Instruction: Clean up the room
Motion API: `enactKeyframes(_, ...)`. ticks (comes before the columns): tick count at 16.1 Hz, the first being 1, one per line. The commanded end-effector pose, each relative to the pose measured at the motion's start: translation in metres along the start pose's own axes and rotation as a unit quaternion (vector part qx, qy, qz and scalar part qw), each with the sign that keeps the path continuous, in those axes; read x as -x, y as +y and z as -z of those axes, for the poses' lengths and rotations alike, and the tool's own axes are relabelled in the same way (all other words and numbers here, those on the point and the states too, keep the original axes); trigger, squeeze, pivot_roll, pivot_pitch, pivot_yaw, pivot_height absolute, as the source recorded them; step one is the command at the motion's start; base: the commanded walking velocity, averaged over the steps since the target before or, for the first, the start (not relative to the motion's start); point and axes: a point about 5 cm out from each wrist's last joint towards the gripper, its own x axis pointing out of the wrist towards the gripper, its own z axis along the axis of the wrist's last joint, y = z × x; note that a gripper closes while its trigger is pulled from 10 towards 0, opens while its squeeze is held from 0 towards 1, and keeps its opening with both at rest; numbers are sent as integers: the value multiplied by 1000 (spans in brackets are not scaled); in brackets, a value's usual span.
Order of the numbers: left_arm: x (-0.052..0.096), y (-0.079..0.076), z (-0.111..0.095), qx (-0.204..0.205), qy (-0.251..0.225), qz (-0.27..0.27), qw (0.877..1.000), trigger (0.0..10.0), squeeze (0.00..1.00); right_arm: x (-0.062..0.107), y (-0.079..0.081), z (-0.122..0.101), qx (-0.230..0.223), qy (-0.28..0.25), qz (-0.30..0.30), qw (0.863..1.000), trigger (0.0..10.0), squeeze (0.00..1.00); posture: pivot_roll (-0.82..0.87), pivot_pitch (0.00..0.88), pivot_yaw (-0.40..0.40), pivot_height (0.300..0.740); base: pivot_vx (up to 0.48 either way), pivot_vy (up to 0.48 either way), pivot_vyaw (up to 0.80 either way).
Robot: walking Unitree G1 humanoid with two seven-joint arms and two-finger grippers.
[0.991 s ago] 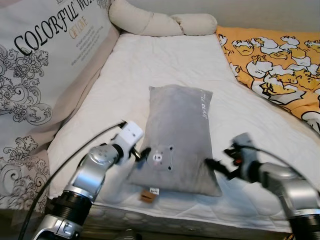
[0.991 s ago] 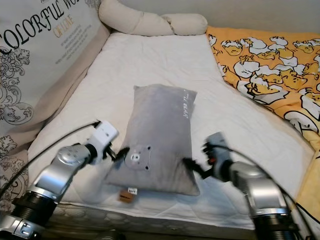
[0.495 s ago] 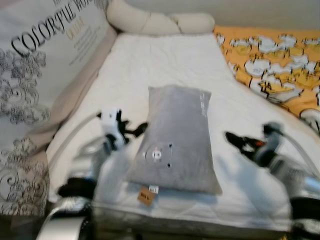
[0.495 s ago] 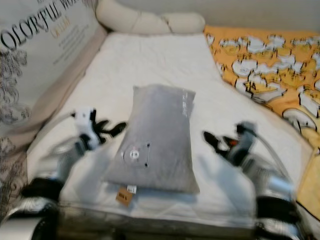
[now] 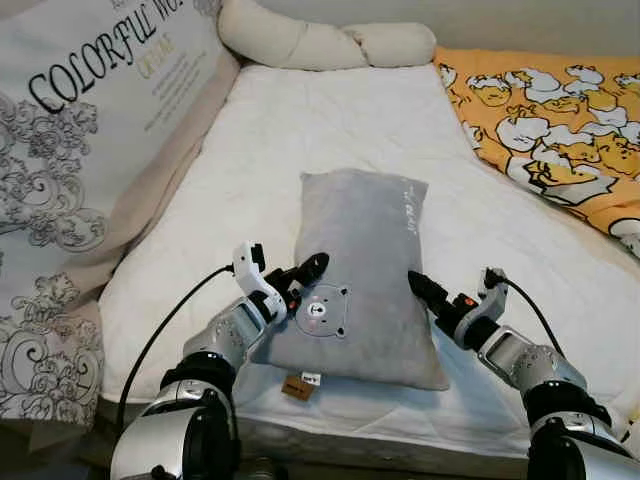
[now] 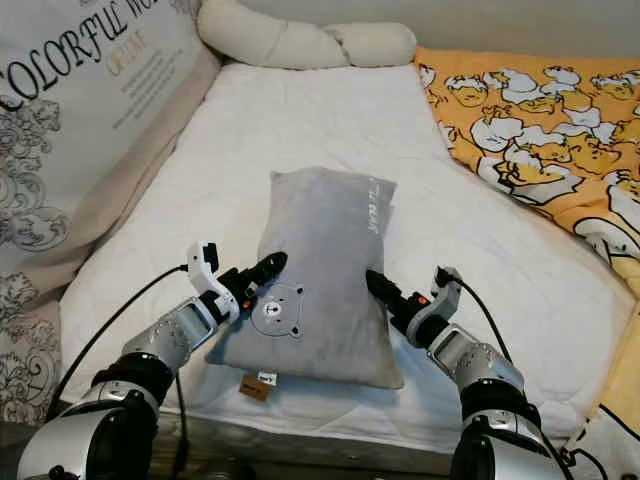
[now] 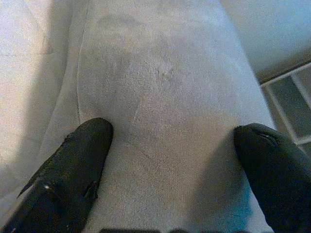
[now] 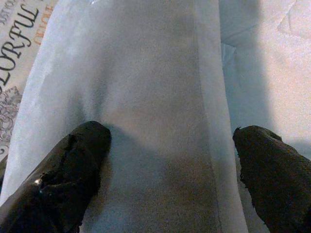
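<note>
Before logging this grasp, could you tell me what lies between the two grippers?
The grey pillow lies between the left gripper and right gripper, seen in both eye views.

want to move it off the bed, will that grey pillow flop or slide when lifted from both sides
The grey pillow looks plump and plush, so it will likely sag between the left hand and right hand. Its fuzzy cover probably grips rather than slips. Likely light.

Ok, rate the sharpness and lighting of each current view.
Left eye view: sharp and evenly lit, print on the grey pillow readable. Right eye view: equally crisp. Left wrist view: soft focus, partly bluish tint, fingers blurred. Right wrist view: bluish cast, a shadow across the pillow between the fingers.
</note>
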Motion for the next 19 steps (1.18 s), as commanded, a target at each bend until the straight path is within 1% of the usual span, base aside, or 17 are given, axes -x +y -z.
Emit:
enactKeyframes(1, -4, -8, 6, 3, 17, 30, 999, 10000, 27, -5, 4, 5, -4, 4, -10, 1000, 10000, 0, 13, 0, 52, 740, 0, 0, 0)
enactKeyframes(2, -4, -11, 20, -14, 60, 61, 996, 10000, 0, -8, 5, 13, -7, 18, -20, 1000, 6000, 0, 11, 0, 51, 740, 0, 0, 0)
enactKeyframes(3, -3, -11, 28, -24, 81, 70, 994, 10000, 0, -9, 6, 17, -8, 24, -28, 999, 0, 0, 11, 0, 50, 740, 0, 0, 0)
enactKeyframes(4, -2, -9, 36, -38, 101, 61, 992, 10000, 0, -11, 8, 20, -7, 28, -35, 999, 0, 0, 12, 0, 49, 740, 0, 0, 0)
enactKeyframes(5, -2, -6, 39, -49, 113, 43, 991, 4824, 0, -12, 9, 21, -8, 29, -45, 999, 0, 0, 13, 0, 48, 740, 0, 0, 0)
enactKeyframes(6, -1, -1, 41, -54, 127, 11, 990, 0, 0, -13, 11, 22, -3, 32, -47, 998, 0, 0, 13, 0, 48, 740, 0, 0, 0)
enactKeyframes(7, 0, 1, 42, -58, 130, 7, 990, 0, 0, -14, 11, 22, -2, 31, -47, 998, 0, 0, 14, 0, 47, 740, 0, 0, 0)
enactKeyframes(8, 2, 3, 42, -60, 130, 5, 990, 0, 0, -17, 12, 24, 10, 33, -38, 999, 0, 0, 16, 0, 45, 740, 0, 0, 0)
enactKeyframes(10, 2, 2, 41, -58, 126, 10, 990, 0, 0, -18, 11, 26, 20, 39, -32, 999, 0, 0, 19, 0, 42, 740, 0, 0, 0)
enactKeyframes(11, 2, 2, 39, -60, 122, 13, 991, 0, 0, -20, 10, 31, 31, 55, -15, 998, 0, 0, 25, 0, 37, 740, 0, 0, 0)
enactKeyframes(12, 1, 2, 37, -64, 118, 12, 991, 0, 0, -21, 10, 32, 31, 54, -5, 998, 0, 0, 32, 0, 33, 740, 0, 0, 0)
enactKeyframes(14, 2, 5, 33, -78, 114, 3, 990, 0, 0, -27, 16, 29, 43, 29, -5, 999, 0, 0, 44, 0, 24, 740, 0, 0, 0)
enactKeyframes(15, 3, 6, 32, -86, 114, -3, 990, 0, 0, -29, 19, 28, 56, 21, -8, 998, 0, 0, 46, 0, 23, 740, 0, 0, 0)
enactKeyframes(16, 6, 11, 31, -90, 111, -16, 990, 0, 0, -33, 23, 32, 92, 33, -5, 995, 0, 0, 51, 0, 20, 740, 0, 0, 0)
enactKeyframes(17, 7, 13, 29, -91, 108, -24, 990, 0, 0, -36, 26, 35, 97, 34, -4, 995, 0, 0, 53, 0, 17, 740, 0, 0, 0)
enactKeyframes(19, 8, 14, 29, -93, 108, -23, 990, 0, 0, -38, 31, 36, 89, 26, -16, 996, 0, 0, 59, 0, 14, 740, 0, 0, 0)
